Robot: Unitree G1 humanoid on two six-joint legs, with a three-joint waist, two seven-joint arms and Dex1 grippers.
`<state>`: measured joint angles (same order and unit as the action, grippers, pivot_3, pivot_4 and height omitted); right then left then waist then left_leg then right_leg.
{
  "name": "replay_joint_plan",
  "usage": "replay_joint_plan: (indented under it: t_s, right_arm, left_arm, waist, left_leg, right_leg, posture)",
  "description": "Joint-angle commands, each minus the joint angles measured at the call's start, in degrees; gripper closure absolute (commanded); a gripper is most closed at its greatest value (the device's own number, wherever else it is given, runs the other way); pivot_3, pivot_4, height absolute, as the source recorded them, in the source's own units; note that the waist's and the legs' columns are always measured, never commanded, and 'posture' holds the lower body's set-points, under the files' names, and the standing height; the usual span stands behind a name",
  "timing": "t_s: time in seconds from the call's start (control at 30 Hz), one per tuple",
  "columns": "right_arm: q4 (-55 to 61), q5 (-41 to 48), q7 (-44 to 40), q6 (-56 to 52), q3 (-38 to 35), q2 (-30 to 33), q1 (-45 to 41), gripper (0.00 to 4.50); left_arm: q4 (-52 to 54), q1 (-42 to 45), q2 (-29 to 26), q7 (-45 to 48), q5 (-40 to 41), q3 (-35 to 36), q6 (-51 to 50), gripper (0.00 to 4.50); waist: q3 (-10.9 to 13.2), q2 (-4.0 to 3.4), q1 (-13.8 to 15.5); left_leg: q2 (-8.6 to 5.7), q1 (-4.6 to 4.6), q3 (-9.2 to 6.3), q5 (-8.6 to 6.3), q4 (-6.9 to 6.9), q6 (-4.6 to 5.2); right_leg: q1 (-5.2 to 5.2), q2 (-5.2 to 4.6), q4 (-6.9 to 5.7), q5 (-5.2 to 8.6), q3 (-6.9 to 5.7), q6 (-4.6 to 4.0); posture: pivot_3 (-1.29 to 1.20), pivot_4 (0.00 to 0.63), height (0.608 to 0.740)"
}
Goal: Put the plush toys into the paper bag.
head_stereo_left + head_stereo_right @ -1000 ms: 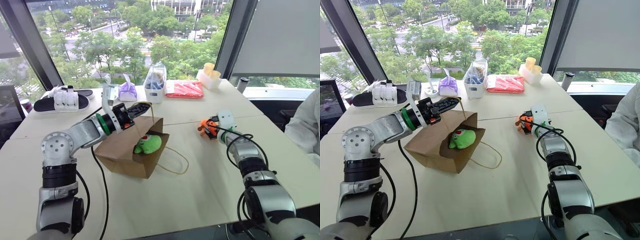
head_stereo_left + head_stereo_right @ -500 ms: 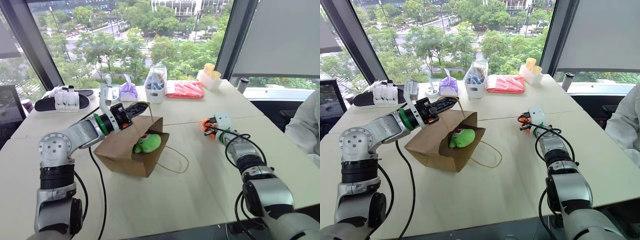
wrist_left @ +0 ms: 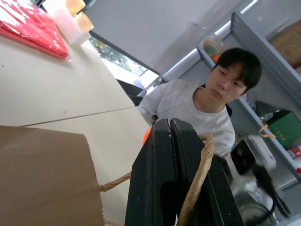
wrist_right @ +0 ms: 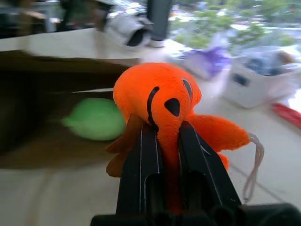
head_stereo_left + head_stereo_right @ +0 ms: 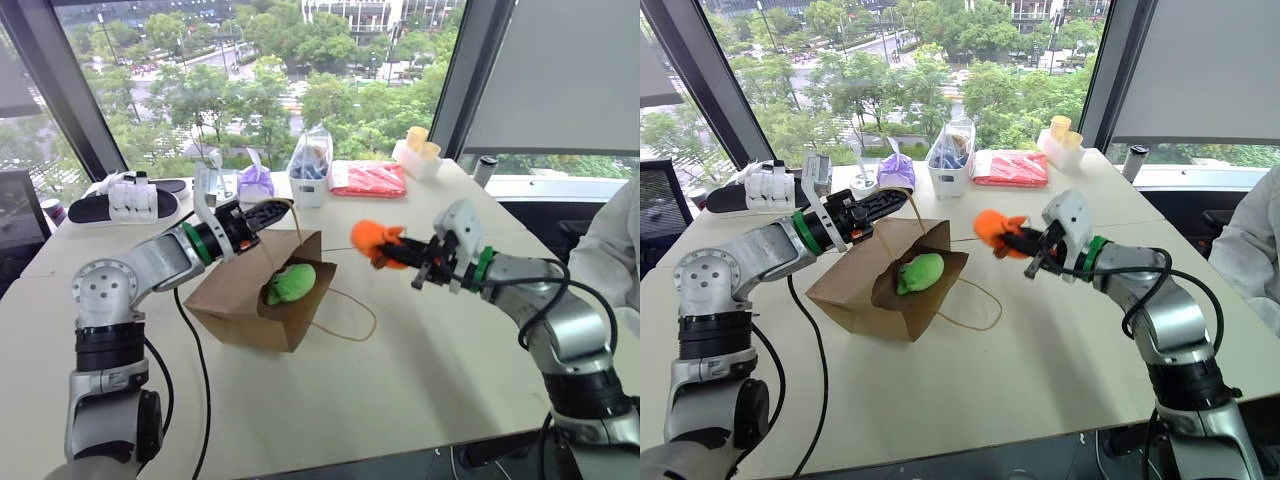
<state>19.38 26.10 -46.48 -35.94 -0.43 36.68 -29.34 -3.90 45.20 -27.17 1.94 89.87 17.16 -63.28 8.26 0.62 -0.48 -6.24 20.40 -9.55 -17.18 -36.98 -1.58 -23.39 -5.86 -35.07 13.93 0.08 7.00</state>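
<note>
The paper bag (image 5: 255,305) lies on its side on the worktop (image 5: 400,370), mouth toward the right gripper (image 5: 398,254); the green plush toy (image 5: 290,284) lies inside. The left gripper (image 5: 272,214) fingers pinch one handle (image 3: 200,172). The right fingers pinch the orange plush toy (image 5: 374,238) in the air beside the mouth, head toward the bag.

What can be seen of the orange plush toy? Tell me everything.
The orange plush toy is soft and fuzzy, with a rounded head, dark curved marks, floppy limbs and a thin pale string loop. The right gripper is shut on it, its fingers pinching the body, holding it in the air above the table, apart from the paper bag where the green plush toy lies.
</note>
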Motion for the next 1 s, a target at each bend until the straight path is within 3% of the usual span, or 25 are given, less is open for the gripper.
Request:
replay_joint_plan:
  t_s: [0.03,0.17,0.53,0.97,1.0]
  right_arm:
    - [6.3,2.4,0.0,-2.2,2.2,-0.8,-0.5,4.47]
    - [6.6,-4.2,-0.5,1.6,10.9,-1.1,-1.3,4.47]
    - [-6.4,-16.4,-2.4,13.3,23.6,-8.0,-7.8,4.47]
    - [-20.5,-24.0,-4.5,22.2,27.2,-16.6,-14.8,4.47]
    - [-20.9,-24.6,-4.2,22.7,27.1,-17.0,-14.9,4.08]
  left_arm:
    - [0.2,1.5,-0.9,1.5,1.4,1.0,-0.5,4.50]
    - [-0.3,1.9,-0.9,1.7,1.4,1.1,-0.4,4.50]
    - [1.4,0.6,-0.7,0.1,2.8,1.1,-0.1,4.50]
    - [2.9,-0.5,0.1,-2.0,4.4,0.8,0.8,4.50]
    - [2.9,-0.5,0.1,-2.0,4.4,0.8,0.9,4.50]
  waist:
    - [0.0,0.00,0.0]
    - [0.0,0.01,0.0]
    - [0.0,0.03,-0.1]
    - [0.0,0.03,-0.2]
    - [0.0,0.03,-0.2]
  left_leg:
    - [0.00,0.01,0.01,0.00,0.00,0.00]
    - [-0.01,0.02,0.00,0.00,0.02,0.00]
    - [-0.01,0.01,0.01,0.00,0.03,0.00]
    - [-0.01,0.02,-0.01,0.00,0.04,-0.01]
    - [-0.01,0.01,0.00,0.00,0.05,-0.01]
  right_leg:
    - [-0.02,0.00,-0.01,0.00,0.00,0.00]
    - [-0.04,-0.01,-0.01,0.00,0.00,0.00]
    - [-0.07,0.00,-0.03,0.00,0.00,0.00]
    - [-0.10,0.01,-0.05,0.00,0.00,-0.01]
    - [-0.11,0.01,-0.06,0.00,0.00,-0.01]
  posture:
    - [0.00,0.150,0.740]
    - [0.00,0.150,0.740]
    - [0.00,0.150,0.740]
    - [0.00,0.150,0.740]
    - [0.00,0.150,0.740]
